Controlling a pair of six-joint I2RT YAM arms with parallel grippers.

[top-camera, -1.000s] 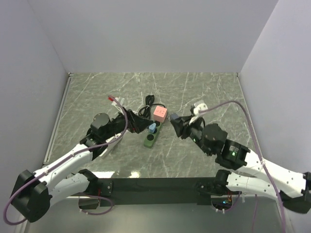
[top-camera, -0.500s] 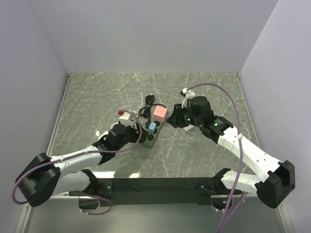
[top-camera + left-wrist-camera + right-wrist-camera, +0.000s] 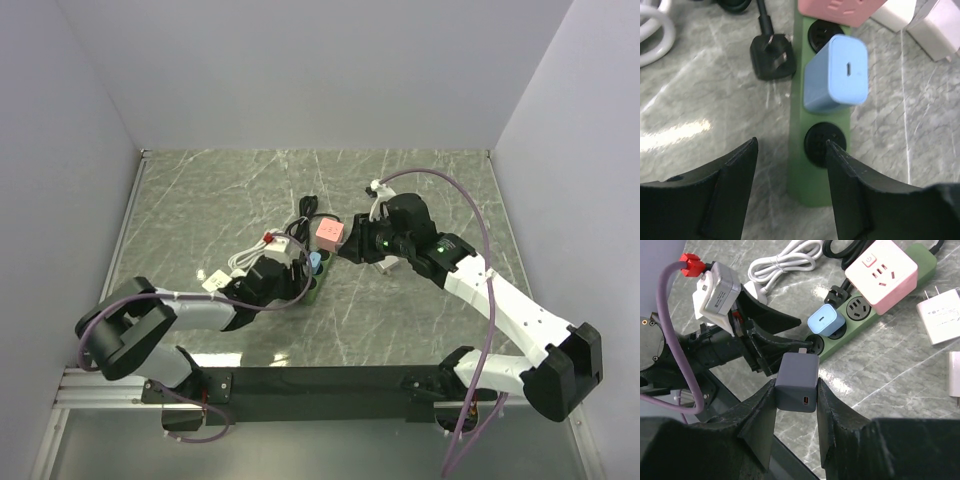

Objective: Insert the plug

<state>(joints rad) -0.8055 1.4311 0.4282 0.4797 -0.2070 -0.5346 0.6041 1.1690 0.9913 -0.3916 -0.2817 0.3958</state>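
Observation:
A green power strip [image 3: 305, 292] lies mid-table, with a pink cube adapter [image 3: 330, 234] at its far end and a blue charger [image 3: 314, 262] plugged in its middle. My left gripper [image 3: 791, 145] is open and low, its fingers at the left side of the strip's near end [image 3: 815, 180], beside the free black socket [image 3: 825, 145]. My right gripper [image 3: 796, 385] is shut on a grey charger plug [image 3: 797, 372], held above the table with its prongs pointing toward the strip's near socket [image 3: 816, 342]. In the top view it [image 3: 358, 250] hovers right of the strip.
A loose black plug [image 3: 772, 55] and its cord lie left of the strip. A coiled white cable [image 3: 785, 262] lies beyond it. Two white chargers [image 3: 942, 315] lie to the strip's right. The black front rail [image 3: 320, 382] runs along the near edge.
My left gripper has moved down to the strip's near end. My right gripper, with the grey plug, came lower and edged left toward the strip.

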